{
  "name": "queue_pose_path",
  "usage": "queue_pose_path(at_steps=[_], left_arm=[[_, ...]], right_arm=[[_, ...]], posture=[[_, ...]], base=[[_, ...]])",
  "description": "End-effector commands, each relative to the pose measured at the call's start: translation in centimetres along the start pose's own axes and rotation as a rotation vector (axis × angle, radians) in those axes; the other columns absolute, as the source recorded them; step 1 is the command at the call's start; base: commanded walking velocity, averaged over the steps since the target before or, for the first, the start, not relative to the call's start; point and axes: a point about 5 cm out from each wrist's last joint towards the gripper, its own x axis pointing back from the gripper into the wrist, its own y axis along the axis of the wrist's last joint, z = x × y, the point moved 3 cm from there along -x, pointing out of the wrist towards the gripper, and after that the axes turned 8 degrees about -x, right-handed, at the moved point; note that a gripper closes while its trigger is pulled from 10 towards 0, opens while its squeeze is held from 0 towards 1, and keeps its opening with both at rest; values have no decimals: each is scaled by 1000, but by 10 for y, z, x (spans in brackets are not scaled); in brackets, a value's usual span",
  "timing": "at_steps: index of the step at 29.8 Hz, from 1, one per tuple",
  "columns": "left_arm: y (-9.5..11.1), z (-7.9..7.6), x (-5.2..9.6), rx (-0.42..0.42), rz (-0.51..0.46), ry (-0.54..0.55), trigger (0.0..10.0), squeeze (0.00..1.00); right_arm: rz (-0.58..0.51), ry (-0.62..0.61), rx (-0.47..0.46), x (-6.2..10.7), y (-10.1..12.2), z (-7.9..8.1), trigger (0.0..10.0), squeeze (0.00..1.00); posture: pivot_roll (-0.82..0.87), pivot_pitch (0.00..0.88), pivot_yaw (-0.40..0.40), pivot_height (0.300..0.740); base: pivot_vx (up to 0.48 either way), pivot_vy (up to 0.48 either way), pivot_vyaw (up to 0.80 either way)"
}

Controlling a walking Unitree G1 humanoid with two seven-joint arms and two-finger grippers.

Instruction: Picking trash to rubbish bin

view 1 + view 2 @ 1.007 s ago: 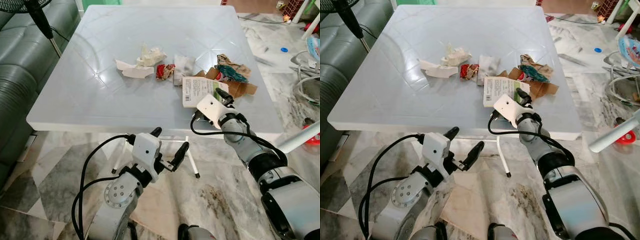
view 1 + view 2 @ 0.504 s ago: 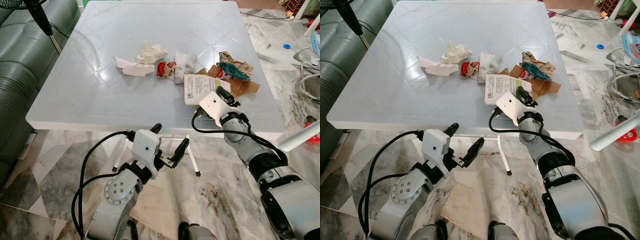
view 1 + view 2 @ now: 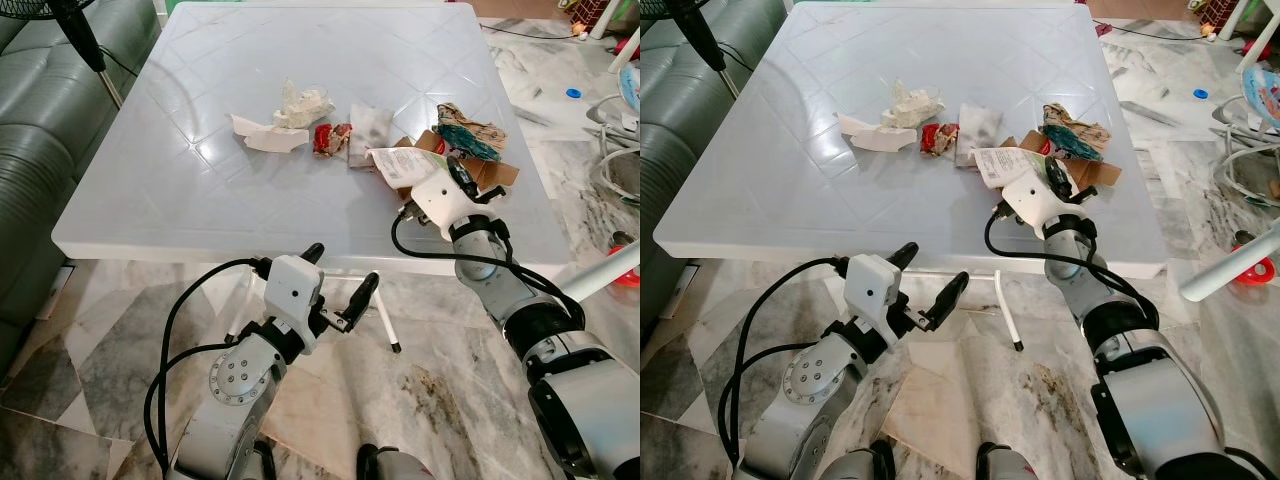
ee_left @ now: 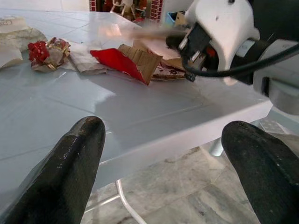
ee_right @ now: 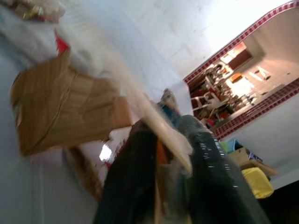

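On the white table (image 3: 170, 200) lies a row of trash: crumpled tissue (image 3: 300, 102), a white paper scrap (image 3: 266, 137), a red wrapper (image 3: 328, 138), a crumpled white bag (image 3: 368, 124), a colourful wrapper (image 3: 464, 136) and brown cardboard (image 3: 486, 174). At the table's front right my right gripper (image 3: 456, 176) is shut on a flat white labelled packet (image 3: 397, 160), which is tilted up off the table. The right wrist view shows the fingers (image 5: 208, 172) pinching the pale packet (image 5: 140, 105), blurred. My left gripper (image 3: 340, 272) hangs open and holds nothing in front of the table's front edge.
A green sofa (image 3: 35, 170) and a fan stand (image 3: 86, 48) flank the table's left side. A white pole (image 3: 603, 284) slants in at the right, above a cluttered marble floor (image 3: 590, 170). A thin table leg (image 3: 384, 322) stands under the front edge.
My right gripper has moved right and towards the cardboard, raising and tilting the white packet that lay flat before. The left gripper has stayed open in place.
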Motion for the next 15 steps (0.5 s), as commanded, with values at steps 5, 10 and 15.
queue_pose_path(at_steps=[5,10,15], left_arm=[[-3,0,0,-9,8,-1,10000,0],[-1,17,-1,-58,5,104,10000,0],[0,28,-1,-80,-1,163,10000,0]], right_arm=[[-27,-36,-34,-3,7,-7,0,0],[-41,-58,-116,-5,11,-12,0,0],[-56,-63,-162,-4,15,-14,0,0]], posture=[[-26,187,-27,740],[-26,183,-25,740],[-29,181,-24,740]], base=[[0,0,0],[0,0,0],[0,0,0]])
